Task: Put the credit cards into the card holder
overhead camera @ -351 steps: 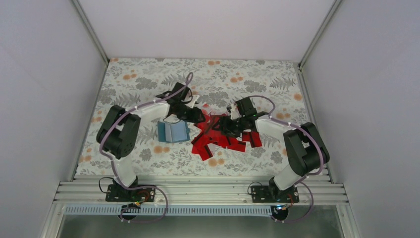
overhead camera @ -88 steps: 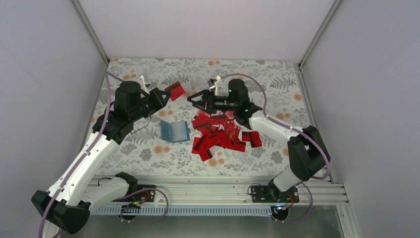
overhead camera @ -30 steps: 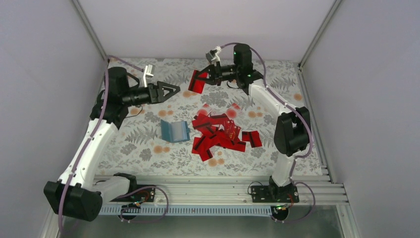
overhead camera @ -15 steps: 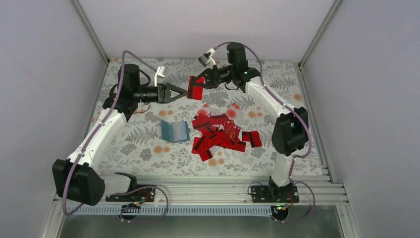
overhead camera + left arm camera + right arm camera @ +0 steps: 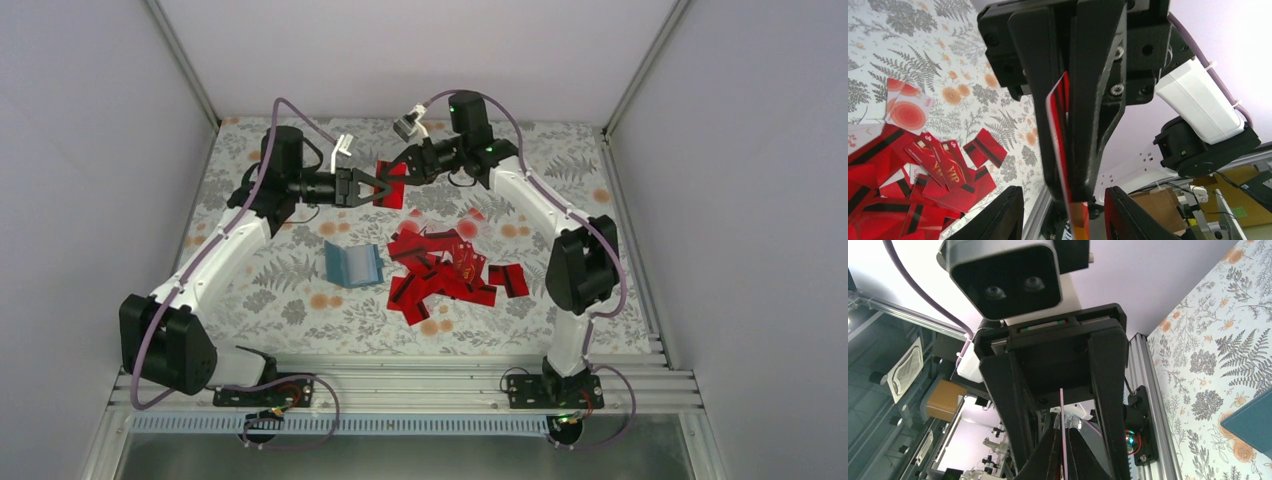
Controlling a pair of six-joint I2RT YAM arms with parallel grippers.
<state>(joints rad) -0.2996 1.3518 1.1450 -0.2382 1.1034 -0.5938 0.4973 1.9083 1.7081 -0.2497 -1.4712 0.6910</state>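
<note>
Credit cards (image 5: 445, 272): thin, bright red, black-striped.

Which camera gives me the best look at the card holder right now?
Top external: the whole card holder shows, just beside the credit cards. Right wrist catches only a teal corner at its right edge; left wrist does not show it.

The card (image 5: 1058, 130) between the right gripper (image 5: 400, 173)'s matt black plastic fingers (image 5: 1098, 75) is thin, glossy red plastic, and so are the credit cards (image 5: 445, 270) heaped below both tools. The left gripper (image 5: 384, 188) is of the same dull black plastic. Beneath it the card holder (image 5: 352, 265) looks matt teal, its material unclear. The table cover (image 5: 290, 165) under both grippers is a matt floral print, and the rail (image 5: 400, 385) behind them is bare brushed metal
</note>
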